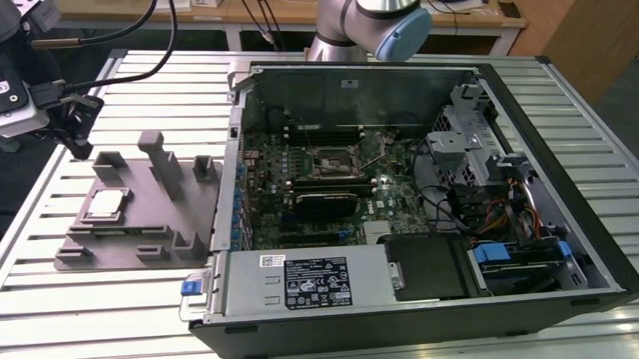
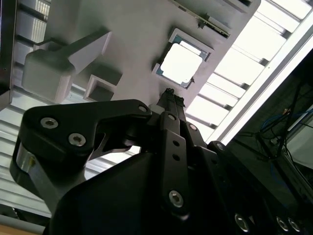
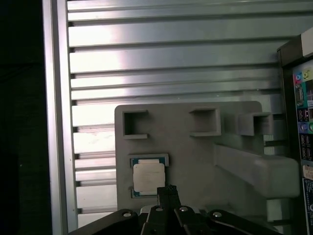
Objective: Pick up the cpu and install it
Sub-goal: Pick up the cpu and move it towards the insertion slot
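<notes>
**A:** What's the claw doing?

**B:** The gripper (image 1: pixel 81 152) has its fingers pressed together at the tips and is carrying nothing. In both wrist views (image 2: pixel 169 93) (image 3: pixel 169 188) the tips come to one narrow point.

**A:** And the cpu?

**B:** The cpu (image 3: pixel 148 177) lies flat in a shallow framed recess on the grey fixture (image 3: pixel 195 142), square to the frame. The tips hang above, near one corner of the chip and not touching it. In the exterior view the cpu (image 1: pixel 105 203) sits close to the fixture's edge on that view's left.

**A:** What stands around it?

**B:** There is a tall post (image 1: pixel 160 161) and some lower blocks on the fixture, between the chip and the computer case (image 1: pixel 599 247). The case wall rises just beside the fixture's edge on the exterior view's right.

**A:** Any open room?

**B:** On the chip's other side the slatted table (image 1: pixel 130 82) lies bare out to its edge rail (image 3: pixel 58 122).

**A:** Inside the case?

**B:** It lies on its side with the top open. The square socket (image 1: pixel 330 159) sits mid-motherboard, with a black heatsink block (image 1: pixel 325 203) just beside it. Drive cages and cables crowd the side at the exterior view's right.
</notes>
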{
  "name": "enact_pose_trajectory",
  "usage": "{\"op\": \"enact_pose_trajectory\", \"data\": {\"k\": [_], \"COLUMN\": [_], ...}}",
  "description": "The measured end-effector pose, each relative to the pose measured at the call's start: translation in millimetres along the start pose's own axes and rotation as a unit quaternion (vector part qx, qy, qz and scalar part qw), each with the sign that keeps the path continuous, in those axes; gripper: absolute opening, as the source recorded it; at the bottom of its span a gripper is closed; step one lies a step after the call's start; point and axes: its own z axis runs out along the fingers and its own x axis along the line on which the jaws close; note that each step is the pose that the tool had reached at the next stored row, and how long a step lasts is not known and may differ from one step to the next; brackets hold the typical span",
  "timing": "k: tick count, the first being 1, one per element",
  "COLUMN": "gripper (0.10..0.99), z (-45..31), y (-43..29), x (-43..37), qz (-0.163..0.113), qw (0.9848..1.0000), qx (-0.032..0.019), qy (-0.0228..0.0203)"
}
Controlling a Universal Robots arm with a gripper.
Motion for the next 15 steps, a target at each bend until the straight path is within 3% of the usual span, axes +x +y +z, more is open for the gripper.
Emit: {"op": "enact_pose_trajectory", "data": {"k": [15], "gripper": [0.106], "z": [5.9], "y": [-0.7], "x": [5.7], "qz": [0.0], "qw": [1.0], "qx": [0.0], "qy": [0.0]}}
